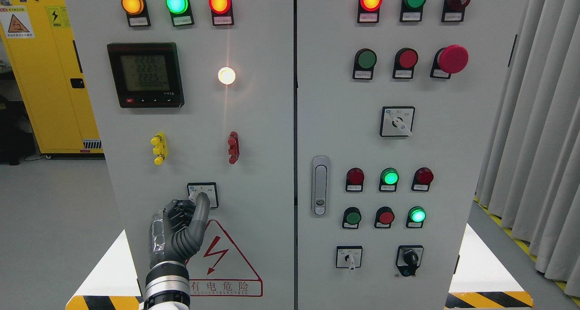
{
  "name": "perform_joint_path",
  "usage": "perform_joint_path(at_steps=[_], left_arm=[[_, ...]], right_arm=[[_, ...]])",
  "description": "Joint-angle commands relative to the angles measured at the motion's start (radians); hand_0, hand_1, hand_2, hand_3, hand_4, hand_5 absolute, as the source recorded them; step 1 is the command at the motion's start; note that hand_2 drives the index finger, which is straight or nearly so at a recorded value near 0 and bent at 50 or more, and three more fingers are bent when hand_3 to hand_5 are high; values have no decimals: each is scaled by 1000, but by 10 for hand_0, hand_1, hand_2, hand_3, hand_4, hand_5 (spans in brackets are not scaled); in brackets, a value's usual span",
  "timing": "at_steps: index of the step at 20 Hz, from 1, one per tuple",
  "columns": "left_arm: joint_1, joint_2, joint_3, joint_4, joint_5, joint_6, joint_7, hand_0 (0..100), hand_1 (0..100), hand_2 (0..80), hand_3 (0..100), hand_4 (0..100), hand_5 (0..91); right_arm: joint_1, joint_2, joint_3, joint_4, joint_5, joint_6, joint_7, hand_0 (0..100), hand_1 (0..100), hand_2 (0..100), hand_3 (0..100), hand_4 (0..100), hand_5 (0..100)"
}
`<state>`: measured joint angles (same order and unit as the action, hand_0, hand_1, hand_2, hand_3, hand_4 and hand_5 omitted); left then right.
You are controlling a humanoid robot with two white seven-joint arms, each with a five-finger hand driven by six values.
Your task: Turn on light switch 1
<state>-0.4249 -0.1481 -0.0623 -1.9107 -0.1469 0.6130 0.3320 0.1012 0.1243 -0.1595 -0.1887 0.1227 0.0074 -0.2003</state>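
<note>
Because the switch (203, 195) sits just above the left hand (179, 230), the hand reaches up, fingers curled on its knob. White lamp (226, 75) far above glows, so the turn looks done.

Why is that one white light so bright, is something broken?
Nothing looks broken. The white light on the cabinet is just lit and glares in the camera. The left hand reaches up to the small switch below it. The upper knob on the right door sits at a slant.

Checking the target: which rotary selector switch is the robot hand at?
The square-plated rotary selector switch on the left door, above the red warning triangle; left robot hand reaches it.
</note>
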Motion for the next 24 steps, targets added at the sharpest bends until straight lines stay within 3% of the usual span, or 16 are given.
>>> perform_joint_path(at_steps=[1, 5, 11, 24], left_arm=[[1, -1, 1, -1, 1, -10, 2, 447, 520, 602, 897, 900, 877], [1, -1, 1, -1, 3, -10, 2, 313, 511, 612, 899, 900, 877], [5, -1, 1, -4, 4, -12, 2, 218, 503, 626, 908, 900, 877], [69, 4, 1, -27, 10, -54, 28, 174, 500, 650, 954, 902, 875]], right_arm=[[0, 0, 0, 0, 0, 0, 1, 0, 500, 40, 0, 0, 0], [0, 0, 0, 0, 0, 0, 1, 0, 500, 40, 0, 0, 0], [0, 0, 0, 0, 0, 0, 1, 0, 500, 40, 0, 0, 0], [0, 0, 0, 0, 0, 0, 1, 0, 500, 40, 0, 0, 0]])
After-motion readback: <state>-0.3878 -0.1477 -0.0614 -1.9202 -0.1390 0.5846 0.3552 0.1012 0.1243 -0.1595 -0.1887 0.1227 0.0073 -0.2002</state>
